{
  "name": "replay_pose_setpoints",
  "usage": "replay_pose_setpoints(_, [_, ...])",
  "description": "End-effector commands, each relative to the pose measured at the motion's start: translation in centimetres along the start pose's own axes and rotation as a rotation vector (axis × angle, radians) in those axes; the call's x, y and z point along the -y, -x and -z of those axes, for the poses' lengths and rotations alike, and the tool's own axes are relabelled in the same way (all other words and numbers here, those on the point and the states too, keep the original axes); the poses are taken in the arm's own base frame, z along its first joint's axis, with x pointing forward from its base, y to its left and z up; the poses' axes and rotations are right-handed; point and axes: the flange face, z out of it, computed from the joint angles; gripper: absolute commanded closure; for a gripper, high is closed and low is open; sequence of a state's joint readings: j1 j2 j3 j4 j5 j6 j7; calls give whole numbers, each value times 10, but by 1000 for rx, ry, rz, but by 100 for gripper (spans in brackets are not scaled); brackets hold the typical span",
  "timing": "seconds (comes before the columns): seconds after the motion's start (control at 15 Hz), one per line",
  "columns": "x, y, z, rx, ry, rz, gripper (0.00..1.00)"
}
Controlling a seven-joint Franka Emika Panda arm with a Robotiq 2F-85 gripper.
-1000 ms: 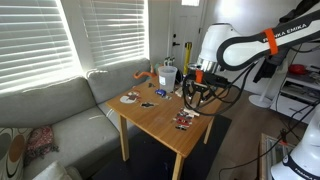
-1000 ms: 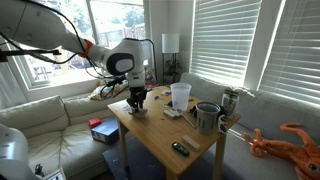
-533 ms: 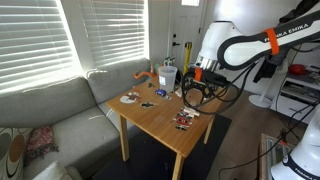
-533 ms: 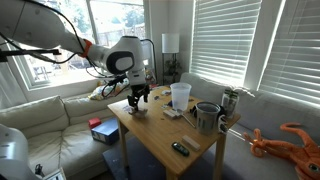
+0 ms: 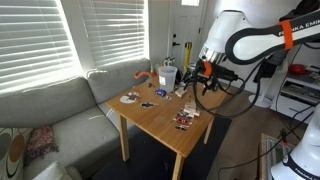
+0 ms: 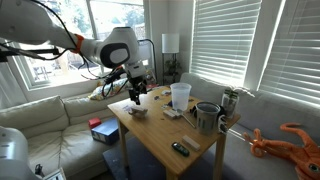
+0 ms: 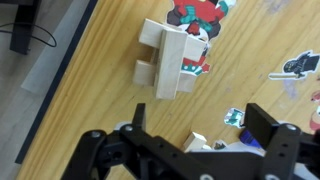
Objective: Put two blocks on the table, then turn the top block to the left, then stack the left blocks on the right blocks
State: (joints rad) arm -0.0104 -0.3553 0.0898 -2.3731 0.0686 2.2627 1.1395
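Note:
In the wrist view a pile of pale wooden blocks (image 7: 166, 62) rests on the table (image 7: 90, 90), with the top block lying crosswise over two lower ones. My gripper (image 7: 200, 112) hangs above and just short of the pile, open and empty. Its dark fingers (image 7: 268, 125) stand wide apart. One more small pale block (image 7: 193, 141) shows low between them, close to the gripper body. In both exterior views the gripper (image 5: 205, 84) (image 6: 135, 90) is lifted off the table (image 5: 160, 122) (image 6: 165, 138), with the blocks (image 6: 138, 110) below it.
Red-and-black clutter pieces (image 7: 197, 14) lie right beside the pile, and small stickers (image 7: 296, 67) lie further off. A white cup (image 6: 180, 95), a metal mug (image 6: 207, 117) and a dark object (image 6: 180, 148) stand on the table. A sofa (image 5: 50, 110) runs alongside it.
The gripper was shut low at the blocks. It has opened, let go of them and risen above the table.

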Motion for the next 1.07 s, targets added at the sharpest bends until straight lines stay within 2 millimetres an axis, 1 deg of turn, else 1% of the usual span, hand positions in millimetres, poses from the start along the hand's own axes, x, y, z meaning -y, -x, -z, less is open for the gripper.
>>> replay_pose_setpoints(0.0, [-10,5,27,-10,12,164,0])
replay_pose_setpoints(0.13, [-14,7,39,1,41,273,0])
replay_pose_setpoints(0.33, [-17,8,54,-34,120,423,0])
replay_pose_setpoints(0.6, [-12,12,69,-123,186,606,0])
replay_pose_setpoints(0.87, [-3,22,76,-197,191,746,0])
replay_pose_setpoints(0.93, [-4,18,68,-155,183,682,0])
replay_pose_setpoints(1.0, [-4,20,68,-157,184,690,0])
